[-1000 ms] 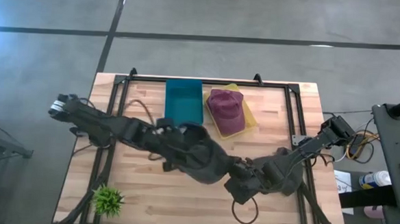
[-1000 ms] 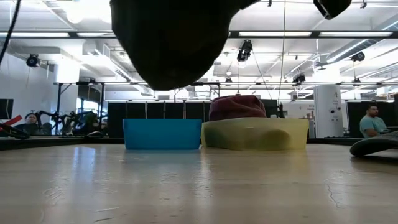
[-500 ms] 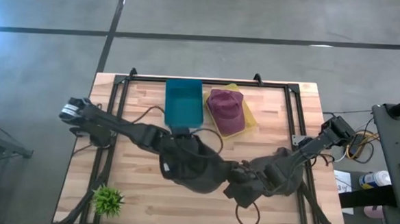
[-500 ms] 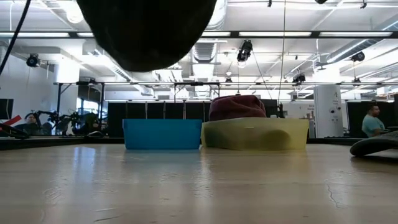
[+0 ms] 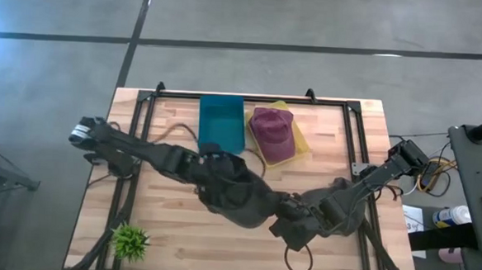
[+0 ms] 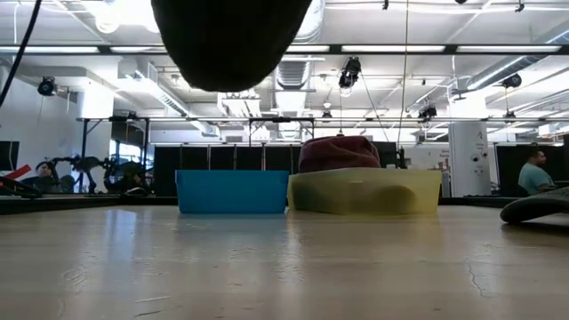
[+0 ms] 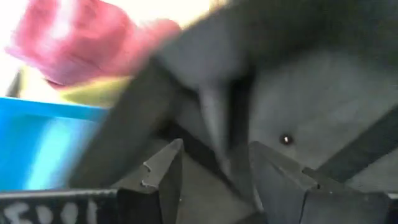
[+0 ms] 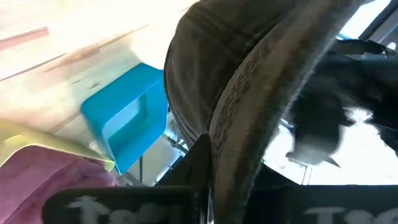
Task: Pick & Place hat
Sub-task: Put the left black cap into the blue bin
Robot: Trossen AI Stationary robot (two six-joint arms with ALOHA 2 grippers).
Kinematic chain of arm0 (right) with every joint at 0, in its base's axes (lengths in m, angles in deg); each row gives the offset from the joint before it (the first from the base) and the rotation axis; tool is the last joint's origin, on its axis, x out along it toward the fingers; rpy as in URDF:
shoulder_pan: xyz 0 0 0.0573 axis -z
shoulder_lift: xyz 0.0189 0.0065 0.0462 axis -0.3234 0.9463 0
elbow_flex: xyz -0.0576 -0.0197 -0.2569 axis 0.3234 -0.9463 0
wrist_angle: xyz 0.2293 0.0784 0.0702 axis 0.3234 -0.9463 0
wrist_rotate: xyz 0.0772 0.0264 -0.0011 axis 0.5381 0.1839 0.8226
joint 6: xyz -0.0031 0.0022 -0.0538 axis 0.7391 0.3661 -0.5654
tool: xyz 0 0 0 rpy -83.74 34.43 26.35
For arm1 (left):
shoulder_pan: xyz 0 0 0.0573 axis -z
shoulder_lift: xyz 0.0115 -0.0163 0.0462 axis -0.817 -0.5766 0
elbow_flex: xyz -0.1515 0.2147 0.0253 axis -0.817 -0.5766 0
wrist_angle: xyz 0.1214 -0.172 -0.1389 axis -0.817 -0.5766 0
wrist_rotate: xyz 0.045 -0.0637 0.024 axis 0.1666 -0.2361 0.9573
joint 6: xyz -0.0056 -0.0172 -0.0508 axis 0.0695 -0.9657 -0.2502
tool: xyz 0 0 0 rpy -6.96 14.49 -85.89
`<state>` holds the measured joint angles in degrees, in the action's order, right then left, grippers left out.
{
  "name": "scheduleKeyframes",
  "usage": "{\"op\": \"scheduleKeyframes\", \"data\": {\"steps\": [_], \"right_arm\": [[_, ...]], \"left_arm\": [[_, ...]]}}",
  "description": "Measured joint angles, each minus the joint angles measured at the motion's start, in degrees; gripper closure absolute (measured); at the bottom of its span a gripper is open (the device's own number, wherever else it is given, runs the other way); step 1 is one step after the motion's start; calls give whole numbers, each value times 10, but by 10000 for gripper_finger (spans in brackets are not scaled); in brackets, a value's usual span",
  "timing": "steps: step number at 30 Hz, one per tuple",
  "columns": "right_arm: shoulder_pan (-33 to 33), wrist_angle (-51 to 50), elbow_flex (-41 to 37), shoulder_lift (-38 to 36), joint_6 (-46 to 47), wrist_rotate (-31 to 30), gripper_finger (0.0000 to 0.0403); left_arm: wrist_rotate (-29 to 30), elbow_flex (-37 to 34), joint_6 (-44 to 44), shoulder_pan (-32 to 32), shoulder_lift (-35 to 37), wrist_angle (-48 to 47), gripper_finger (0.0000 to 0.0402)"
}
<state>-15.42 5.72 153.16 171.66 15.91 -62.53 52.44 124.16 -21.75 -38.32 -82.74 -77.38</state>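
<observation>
A dark grey hat (image 5: pixel 242 197) hangs in the air over the middle of the table, between my two arms; the low view shows only its rounded underside (image 6: pixel 227 40), well above the wood. My left gripper (image 5: pixel 213 162) meets it from the left and my right gripper (image 5: pixel 288 218) from the right, the left part open, the right shut on it. A maroon hat (image 5: pixel 271 135) rests crown-up in a yellow bin (image 5: pixel 300 145) at the far edge. My left gripper (image 7: pixel 214 152) has a ridge of the hat's dark cloth (image 7: pixel 216 121) running between its two fingers (image 7: pixel 165 171); blur hides the exact place of contact. The hat is lifted clear of the table. My right gripper (image 8: pixel 208 193) pinches the hat at its stitched edge (image 8: pixel 239 106), which runs down between the fingers. It comes level from the table's right. The crown (image 8: pixel 205 56) bulges beyond the fingers, clear of the table.
A blue bin (image 5: pixel 222 122) stands beside the yellow bin at the far edge. A small green plant (image 5: pixel 130 241) sits at the near left corner. A cable loop (image 5: pixel 296 258) lies near the front edge under the right arm. Bare wood shows on the near left.
The hat has risen higher above the table in the low view, shifting left and then partly back. The left arm has swung a little toward the table's near side and back. The right arm has kept still.
</observation>
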Motion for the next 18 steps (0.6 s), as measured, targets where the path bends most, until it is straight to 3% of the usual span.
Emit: {"op": "scheduleKeyframes", "data": {"steps": [6,10,14,18], "right_arm": [[1,-14,-3,0,5,6,390],[-1,-12,-4,0,0,6,390],[-9,-11,-4,0,-4,0,390],[-15,-11,-4,0,-19,-9,390]], "left_arm": [[88,62,-9,24,49,-57,223],[161,58,-26,22,82,-150,223],[150,9,-77,-9,105,-234,223],[80,-56,-68,-41,137,-225,223]]}}
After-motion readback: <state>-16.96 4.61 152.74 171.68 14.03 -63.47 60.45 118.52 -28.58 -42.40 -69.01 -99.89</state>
